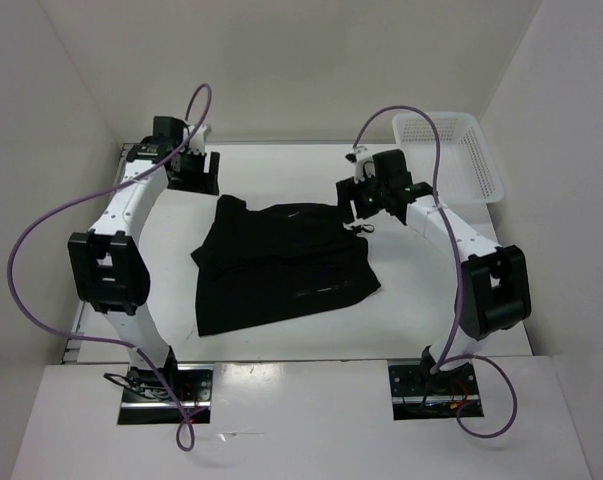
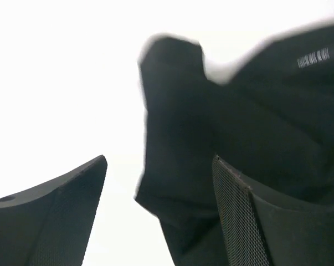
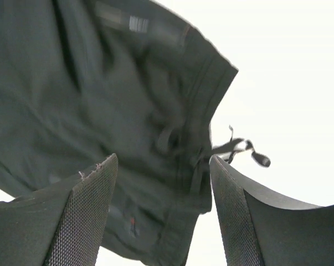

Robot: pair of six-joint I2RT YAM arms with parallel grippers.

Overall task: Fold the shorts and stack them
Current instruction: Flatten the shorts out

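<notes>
The black shorts (image 1: 281,265) lie loosely crumpled in the middle of the white table, with a small white logo mark (image 1: 316,293) near the front hem. My left gripper (image 1: 203,175) is open and empty just beyond the shorts' far left corner; in the left wrist view (image 2: 159,160) that corner (image 2: 178,138) lies below the spread fingers. My right gripper (image 1: 361,205) is open and empty at the shorts' far right edge; in the right wrist view (image 3: 163,158) it hovers over the waistband (image 3: 172,138) and its drawstring (image 3: 239,148).
A white mesh basket (image 1: 451,150) stands at the back right corner. White walls close in the table (image 1: 281,175) on three sides. Purple cables loop over both arms.
</notes>
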